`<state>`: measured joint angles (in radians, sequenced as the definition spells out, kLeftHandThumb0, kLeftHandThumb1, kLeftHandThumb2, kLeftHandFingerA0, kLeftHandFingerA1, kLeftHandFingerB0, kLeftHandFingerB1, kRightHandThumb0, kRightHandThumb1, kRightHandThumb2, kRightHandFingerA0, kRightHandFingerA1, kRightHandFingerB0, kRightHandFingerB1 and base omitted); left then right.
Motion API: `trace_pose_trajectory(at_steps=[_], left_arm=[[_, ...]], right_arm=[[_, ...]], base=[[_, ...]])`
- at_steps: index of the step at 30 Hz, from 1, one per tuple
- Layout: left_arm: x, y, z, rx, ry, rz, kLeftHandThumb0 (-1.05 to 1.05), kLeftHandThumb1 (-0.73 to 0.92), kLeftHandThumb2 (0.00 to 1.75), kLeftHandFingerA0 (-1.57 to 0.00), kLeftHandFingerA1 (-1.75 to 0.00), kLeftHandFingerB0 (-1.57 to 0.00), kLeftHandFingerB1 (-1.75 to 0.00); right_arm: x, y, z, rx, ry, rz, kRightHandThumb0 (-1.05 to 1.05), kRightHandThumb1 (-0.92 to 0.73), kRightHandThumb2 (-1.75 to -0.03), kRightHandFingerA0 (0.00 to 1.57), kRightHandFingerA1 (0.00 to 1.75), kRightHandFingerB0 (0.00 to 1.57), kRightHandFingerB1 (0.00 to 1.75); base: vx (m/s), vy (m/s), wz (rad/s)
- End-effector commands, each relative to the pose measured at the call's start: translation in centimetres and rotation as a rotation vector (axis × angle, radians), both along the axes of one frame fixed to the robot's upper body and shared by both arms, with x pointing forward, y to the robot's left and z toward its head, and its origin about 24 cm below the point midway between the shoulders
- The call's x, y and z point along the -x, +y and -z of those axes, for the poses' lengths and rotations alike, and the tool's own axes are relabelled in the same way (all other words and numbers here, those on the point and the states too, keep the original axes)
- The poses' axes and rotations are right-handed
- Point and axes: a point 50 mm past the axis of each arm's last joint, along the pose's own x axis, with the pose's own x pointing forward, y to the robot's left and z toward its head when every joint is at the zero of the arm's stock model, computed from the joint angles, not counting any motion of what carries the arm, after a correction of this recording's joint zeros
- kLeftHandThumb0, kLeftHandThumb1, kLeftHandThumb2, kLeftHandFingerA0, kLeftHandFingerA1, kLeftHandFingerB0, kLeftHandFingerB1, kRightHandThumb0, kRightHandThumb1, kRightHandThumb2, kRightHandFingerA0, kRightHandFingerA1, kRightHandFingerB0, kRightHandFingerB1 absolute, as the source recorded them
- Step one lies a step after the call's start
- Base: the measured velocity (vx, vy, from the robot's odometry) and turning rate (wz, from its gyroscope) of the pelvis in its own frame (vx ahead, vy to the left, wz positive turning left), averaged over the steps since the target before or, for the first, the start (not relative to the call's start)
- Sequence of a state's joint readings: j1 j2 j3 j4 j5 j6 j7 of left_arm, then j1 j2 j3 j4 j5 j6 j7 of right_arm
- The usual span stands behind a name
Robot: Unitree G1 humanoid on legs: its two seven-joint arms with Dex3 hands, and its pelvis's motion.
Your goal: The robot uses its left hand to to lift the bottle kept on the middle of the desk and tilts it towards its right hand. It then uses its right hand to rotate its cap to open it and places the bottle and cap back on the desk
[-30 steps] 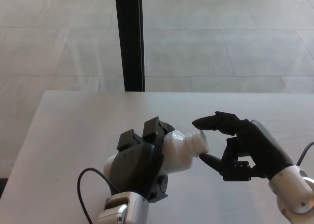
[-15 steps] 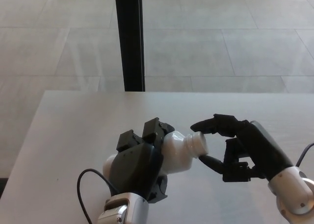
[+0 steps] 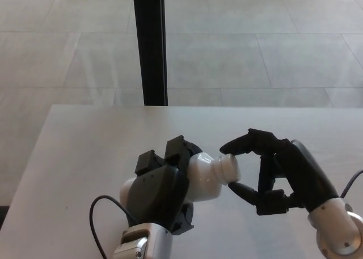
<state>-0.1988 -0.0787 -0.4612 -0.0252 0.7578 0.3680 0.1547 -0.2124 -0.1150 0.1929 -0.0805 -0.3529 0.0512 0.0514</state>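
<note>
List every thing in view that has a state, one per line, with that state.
bottle: lifted, tilted toward the right hand.
cap: on the bottle's neck.
left hand: shut on the bottle.
right hand: fingers pinching around the cap; firm grip not certain.
desk: bears neither bottle nor cap.

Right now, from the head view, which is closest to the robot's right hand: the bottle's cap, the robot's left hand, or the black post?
1. Cap, between the right hand's fingertips.
2. Left hand, lower left, gripping the bottle.
3. Black post, beyond the desk's far edge.

White bottle [image 3: 205, 177] tilted right w/ cap [image 3: 229, 167] on, above desk [image 3: 85, 151].
</note>
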Motion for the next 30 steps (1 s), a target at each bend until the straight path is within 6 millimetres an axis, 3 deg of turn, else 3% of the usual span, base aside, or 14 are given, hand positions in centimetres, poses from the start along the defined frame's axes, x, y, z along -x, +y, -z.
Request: trace_pose_trajectory(at_steps=[1,5,13,21,22,23,24,26,28,29,30], left_arm=[[0.01,-0.04,-0.08,0.014,-0.012,0.004,0.2,0.7,0.98,-0.86,-1.75,-0.74,-1.52],[-0.04,-0.04,-0.1,0.007,-0.018,0.007,0.2,0.73,0.9,-0.85,-1.75,-0.73,-1.43],[-0.02,0.03,0.03,0.002,-0.017,0.007,0.2,0.73,0.95,-0.86,-1.75,-0.74,-1.44],[-0.11,0.06,0.0,0.0,-0.023,0.009,0.2,0.7,1.0,-0.87,-1.75,-0.74,-1.44],[-0.04,0.08,0.05,-0.006,-0.022,0.013,0.19,0.64,1.05,-1.13,-1.59,-0.9,-1.32],[-0.02,0.13,0.07,-0.018,-0.009,0.011,0.16,0.66,1.03,-1.1,-1.52,-0.85,-1.15],[-0.02,0.17,0.08,-0.016,-0.01,0.011,0.18,0.7,0.98,-0.91,-1.56,-0.8,-1.08],[-0.01,0.2,0.07,-0.04,-0.012,0.012,0.18,0.7,0.97,-0.96,-1.33,-0.79,-0.91],[-0.04,0.21,0.06,-0.049,-0.011,0.006,0.19,0.7,0.98,-0.92,-1.25,-0.79,-0.87],[0.02,0.26,0.1,-0.038,-0.004,0.007,0.18,0.71,0.95,-0.9,-1.05,-0.65,-0.71],[0.06,0.28,0.15,-0.039,-0.003,0.007,0.17,0.71,0.94,-0.88,-1.03,-0.64,-0.7]], right_arm=[[0.26,-0.39,-0.65,-0.052,-0.136,0.079,-0.17,-0.55,-0.97,0.89,1.69,0.86,1.18],[0.31,-0.19,-0.84,-0.098,-0.205,0.11,-0.16,-0.54,-0.95,0.92,1.71,0.88,1.13],[0.35,-0.28,-0.87,-0.094,-0.252,0.081,-0.16,-0.5,-1.04,0.96,1.67,0.9,1.13],[0.47,-0.15,-0.82,-0.039,-0.247,0.007,-0.17,-0.49,-1.02,0.99,1.62,0.93,1.08],[0.52,-0.06,-0.75,-0.023,-0.236,-0.005,-0.18,-0.5,-1.0,0.99,1.62,0.93,1.06],[0.56,0.16,-0.65,-0.003,-0.23,-0.043,-0.2,-0.49,-1.08,1.2,1.27,0.92,0.98],[0.53,0.26,-0.57,0.017,-0.23,-0.062,-0.22,-0.54,-0.94,0.99,1.62,0.91,0.98],[0.57,0.36,-0.48,0.058,-0.227,-0.09,-0.24,-0.53,-0.92,0.99,1.64,0.93,0.91],[0.59,0.4,-0.44,0.08,-0.225,-0.109,-0.25,-0.54,-0.91,0.99,1.63,0.91,0.89],[0.71,0.45,-0.3,0.111,-0.223,-0.136,-0.23,-0.51,-0.95,1.0,1.61,0.93,0.95],[0.82,0.35,-0.25,0.138,-0.236,-0.152,-0.23,-0.53,-0.92,1.0,1.65,0.93,0.96]], base=[[0.0,0.0,0.0],[0.0,0.0,0.0],[0.0,0.0,0.0],[0.0,0.0,0.0],[0.0,0.0,0.0],[0.0,0.0,0.0],[0.0,0.0,0.0],[0.0,0.0,0.0],[0.0,0.0,0.0],[0.0,0.0,0.0],[0.0,0.0,0.0]])
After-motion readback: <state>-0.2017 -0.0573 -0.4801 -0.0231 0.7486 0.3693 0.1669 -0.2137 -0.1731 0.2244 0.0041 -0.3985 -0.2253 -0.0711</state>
